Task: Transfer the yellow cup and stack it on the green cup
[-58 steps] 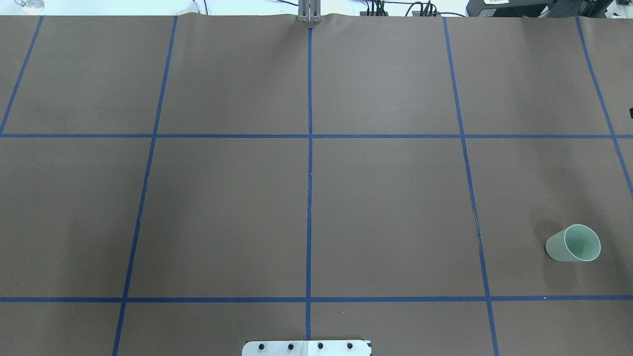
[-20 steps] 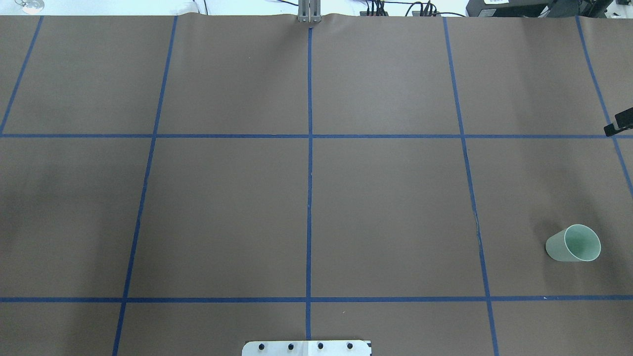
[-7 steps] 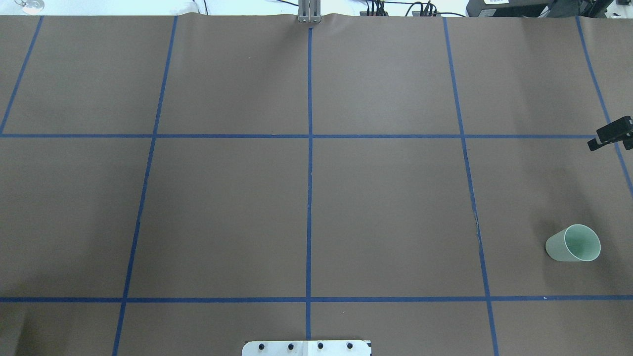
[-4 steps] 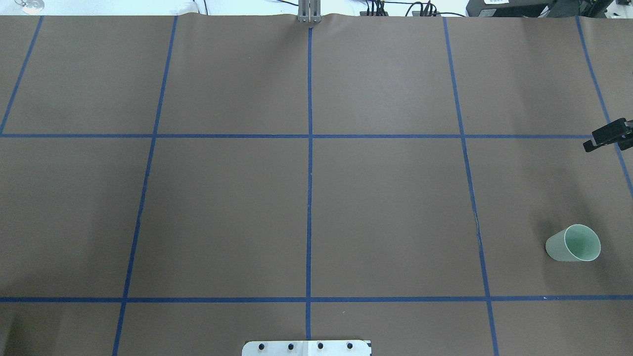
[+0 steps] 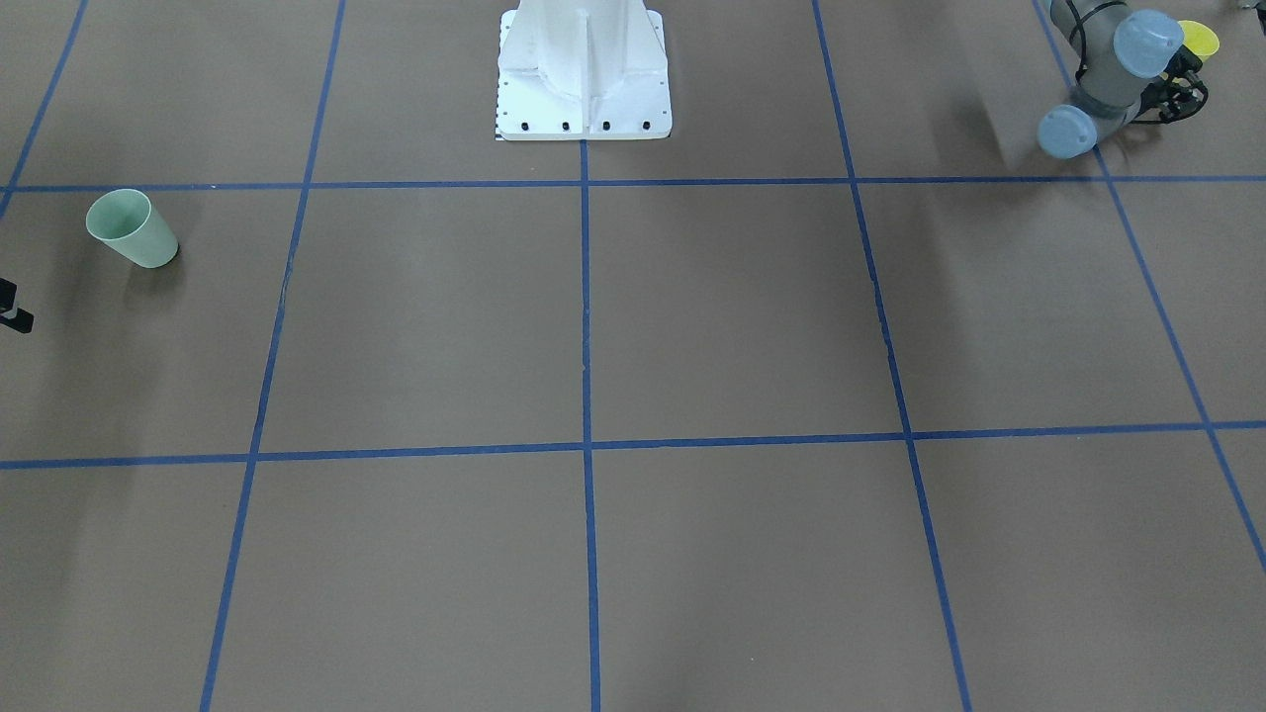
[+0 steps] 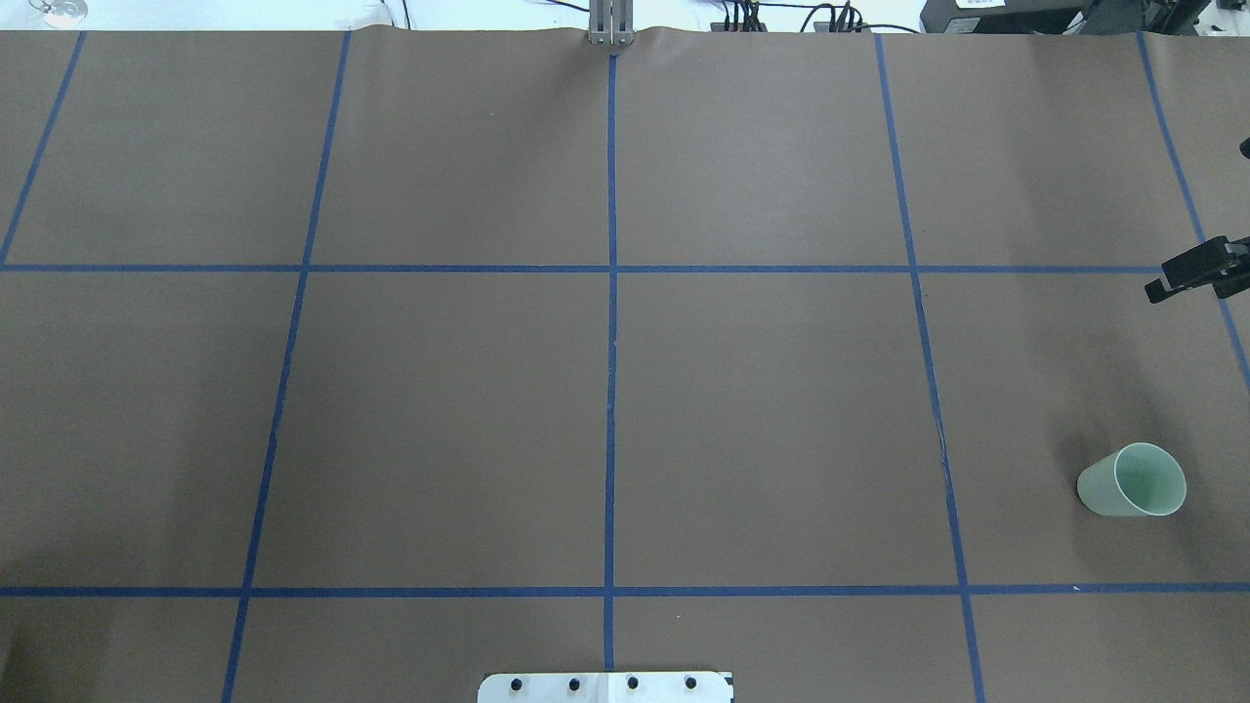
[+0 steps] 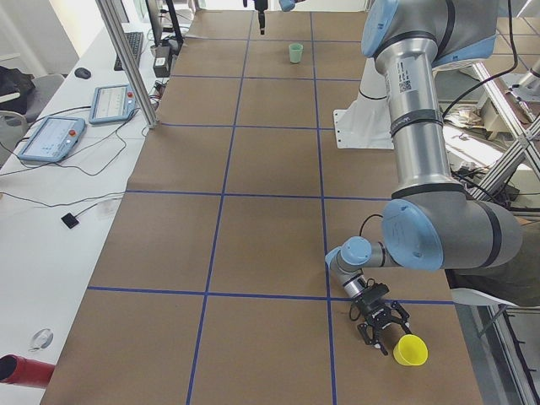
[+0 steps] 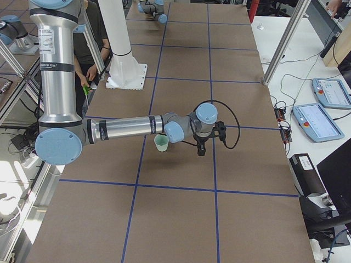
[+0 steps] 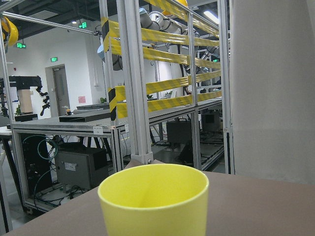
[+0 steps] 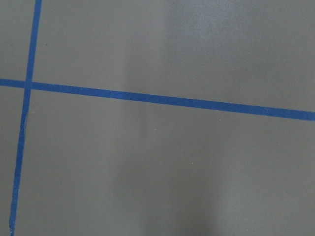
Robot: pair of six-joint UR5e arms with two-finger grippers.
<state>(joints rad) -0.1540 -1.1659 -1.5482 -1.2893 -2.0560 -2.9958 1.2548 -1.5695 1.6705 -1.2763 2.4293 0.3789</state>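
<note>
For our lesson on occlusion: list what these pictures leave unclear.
Yellow cup: front view, left arm hides most; outside the overhead view.
Right gripper: overhead edge cuts it; open or shut unclear.
Left gripper: front view, mostly behind that arm; opening unclear.

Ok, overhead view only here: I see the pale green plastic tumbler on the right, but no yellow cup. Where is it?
Observer: The bright yellow plastic tumbler stands upright on the table, at the corner on the robot's left, by the robot's edge.
Operator: Does the left gripper have it?
Observer: No. The left gripper is low beside it, not around it; the left wrist view shows the cup straight ahead.
Operator: And the right gripper?
Observer: The right gripper points down at bare table, farther from the robot than the pale green tumbler.
</note>
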